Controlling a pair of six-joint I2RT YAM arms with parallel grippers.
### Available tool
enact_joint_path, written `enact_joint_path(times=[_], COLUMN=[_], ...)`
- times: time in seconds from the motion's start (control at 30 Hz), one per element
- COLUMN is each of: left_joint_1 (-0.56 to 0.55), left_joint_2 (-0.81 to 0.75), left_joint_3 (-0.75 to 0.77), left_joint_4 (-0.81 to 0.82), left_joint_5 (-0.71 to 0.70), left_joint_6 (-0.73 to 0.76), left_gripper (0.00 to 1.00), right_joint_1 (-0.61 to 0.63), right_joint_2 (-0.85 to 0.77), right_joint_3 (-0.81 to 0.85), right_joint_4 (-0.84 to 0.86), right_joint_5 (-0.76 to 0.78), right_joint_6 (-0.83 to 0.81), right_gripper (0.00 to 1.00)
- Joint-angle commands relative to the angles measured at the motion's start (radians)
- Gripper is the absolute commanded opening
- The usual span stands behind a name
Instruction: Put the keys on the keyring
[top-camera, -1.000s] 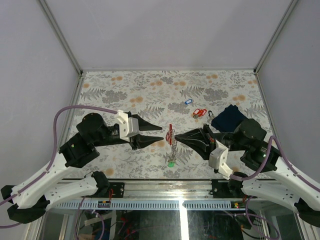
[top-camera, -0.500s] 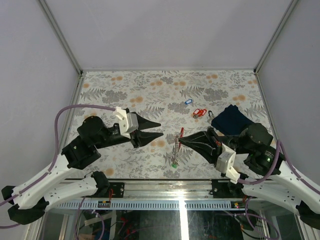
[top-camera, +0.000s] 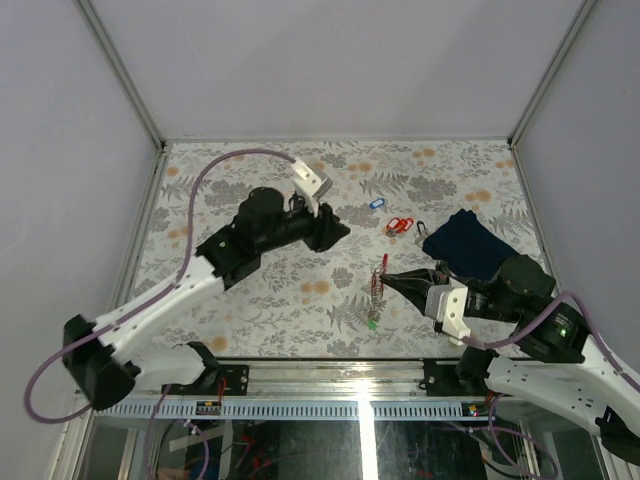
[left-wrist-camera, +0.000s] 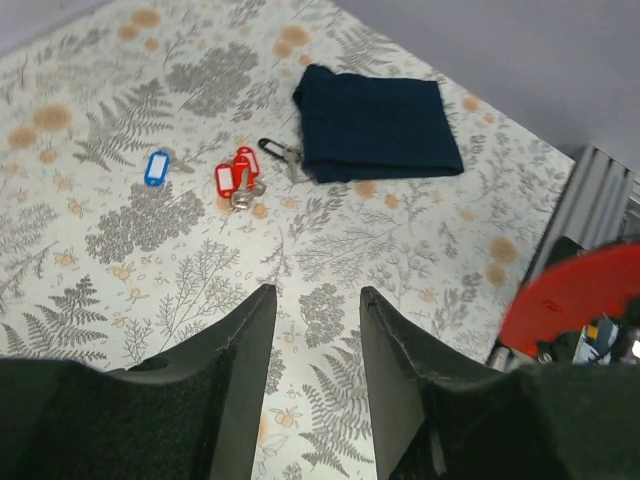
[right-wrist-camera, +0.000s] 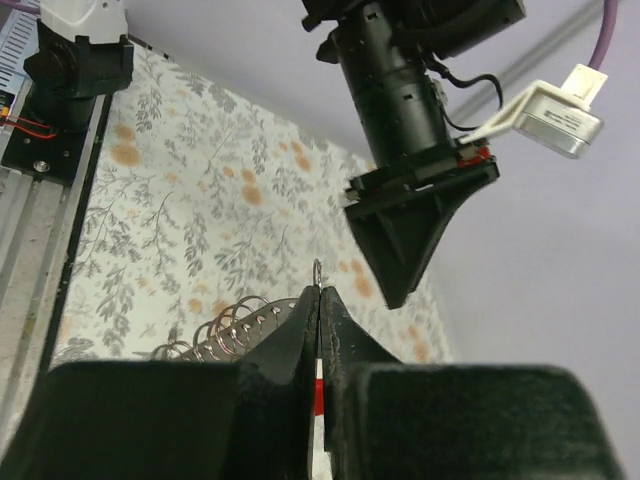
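Keys (top-camera: 398, 225) lie loose on the worktop (top-camera: 250, 170) near three o'clock of the left claw (top-camera: 340, 232), whose jaws stand partly apart, seemingly to fetch one, while the right claw (top-camera: 388, 276), pinched shut, holds the keyring (top-camera: 377, 292) up for threading.

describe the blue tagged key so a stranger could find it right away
Start at the folded navy cloth near the right edge of the fern-patterned table. Left of it lie the red-tagged keys in a bunch. A little farther left lies the blue-tagged key, alone and the only blue tag there.
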Motion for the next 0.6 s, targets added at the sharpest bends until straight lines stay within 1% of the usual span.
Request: enact_joint_path(times=[0.0,0.17,0.27,0.33,0.47,0.5,0.57], left_joint_1=[0.074,0.097,0.100,0.101,0.101,0.102,0.106], left_joint_2=[0.172,0.462,0.604,0.696,0.832,0.864,0.947], left_joint_3=[0.134,0.366,0.451,0.493,0.564,0.591,0.684], left_joint_4=[0.075,-0.045,-0.053,-0.032,0.032,0.033,-0.014], left_joint_5=[0.079,0.024,-0.014,0.004,0.102,0.112,0.111], left_joint_6=[-0.097,-0.113,-0.129,-0.124,-0.063,-0.055,-0.050], left_gripper=[0.39,0.38,0.38,0.39,0.43,0.44,0.44], right_joint_1=[0.003,0.002,0.003,0.003,0.002,0.003,0.003], right_joint_2=[0.022,0.048,0.045,0.043,0.043,0.045,0.047], right_joint_3=[0.099,0.122,0.098,0.086,0.062,0.059,0.051], right_joint_4=[-0.056,-0.120,-0.110,-0.101,-0.080,-0.077,-0.073], right_joint_5=[0.146,0.238,0.263,0.262,0.252,0.252,0.255], right_joint_6=[0.192,0.287,0.317,0.332,0.342,0.343,0.353], right_gripper=[0.00,0.00,0.00,0.00,0.00,0.00,0.00])
